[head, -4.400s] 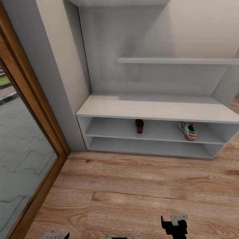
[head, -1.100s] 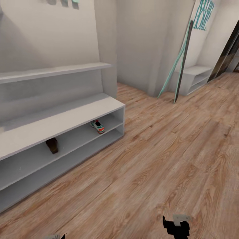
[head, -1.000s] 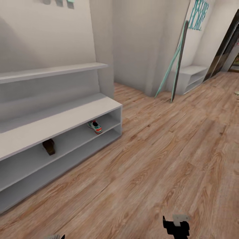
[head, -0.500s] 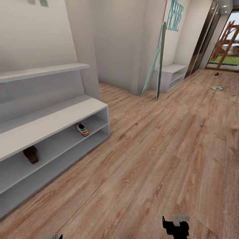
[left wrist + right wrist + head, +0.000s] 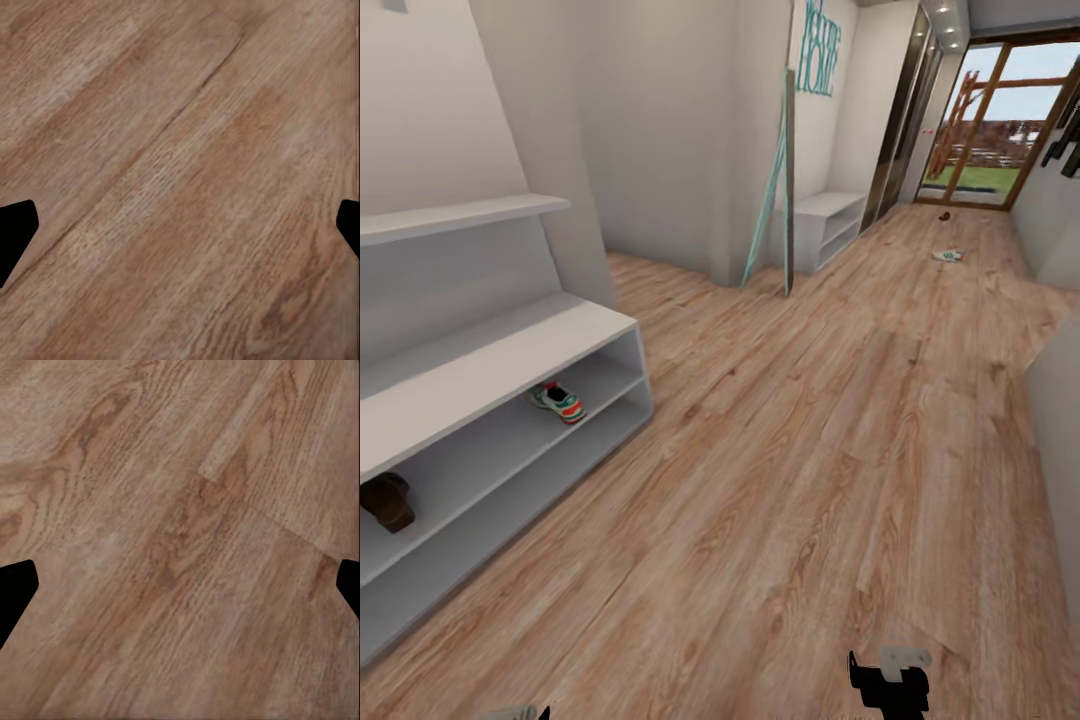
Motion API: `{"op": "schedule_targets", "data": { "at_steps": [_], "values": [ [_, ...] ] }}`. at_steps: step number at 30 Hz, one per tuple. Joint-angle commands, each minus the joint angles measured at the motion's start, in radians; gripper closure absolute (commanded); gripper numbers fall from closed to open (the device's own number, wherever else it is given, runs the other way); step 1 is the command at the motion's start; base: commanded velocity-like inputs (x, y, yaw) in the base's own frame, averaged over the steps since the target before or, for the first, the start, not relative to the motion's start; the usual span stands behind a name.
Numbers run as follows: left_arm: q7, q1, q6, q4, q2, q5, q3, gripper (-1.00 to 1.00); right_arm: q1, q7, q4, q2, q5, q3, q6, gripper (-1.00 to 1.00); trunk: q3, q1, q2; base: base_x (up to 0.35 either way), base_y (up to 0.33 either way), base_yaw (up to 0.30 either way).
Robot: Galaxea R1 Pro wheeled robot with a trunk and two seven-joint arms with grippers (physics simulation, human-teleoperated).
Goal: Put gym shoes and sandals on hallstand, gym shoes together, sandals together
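Observation:
The hallstand (image 5: 510, 362) runs along the left wall in the head view. On its upper open tier lie one gym shoe (image 5: 557, 401) and, further left, one dark brown sandal (image 5: 385, 500). Far down the corridor floor (image 5: 810, 480) lies a second gym shoe (image 5: 947, 255), and beyond it a small dark shape that looks like the other sandal (image 5: 945, 214). My right gripper (image 5: 888, 680) and left gripper (image 5: 515, 713) peek in at the bottom edge. In the wrist views the left gripper (image 5: 180, 232) and right gripper (image 5: 180, 592) stand open over bare planks.
A teal-framed mirror (image 5: 785, 190) leans on the wall beside a low grey two-tier bench (image 5: 825, 225). A glass door (image 5: 980, 130) closes the far end of the corridor. A grey wall (image 5: 1060, 430) edges the right side.
The camera has turned right: the hallstand slid to the left of the picture, and the far corridor with the door and the floor shoes came into view. Both grippers stay open.

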Motion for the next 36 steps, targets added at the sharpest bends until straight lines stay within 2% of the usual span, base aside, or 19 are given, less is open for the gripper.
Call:
{"op": "schedule_targets", "data": {
  "at_steps": [1,14,36],
  "values": [
    [-0.010,0.000,0.000,0.001,0.000,0.009,0.003,-1.00,-0.001,-0.006,0.001,0.000,0.006,0.001,-0.002,-1.00,0.000,0.000,0.000,0.000,0.000,-0.295],
    [-0.010,0.000,0.000,0.003,-0.002,0.009,0.003,-1.00,-0.001,-0.006,0.001,0.000,0.006,0.001,-0.002,-1.00,0.004,0.000,0.000,0.047,0.000,-0.296],
    [-0.011,0.000,0.000,0.005,-0.002,0.009,0.001,-1.00,-0.001,-0.006,0.001,0.003,0.007,0.003,-0.002,-1.00,0.018,0.000,0.000,0.323,0.000,-0.278]
  ]
}}
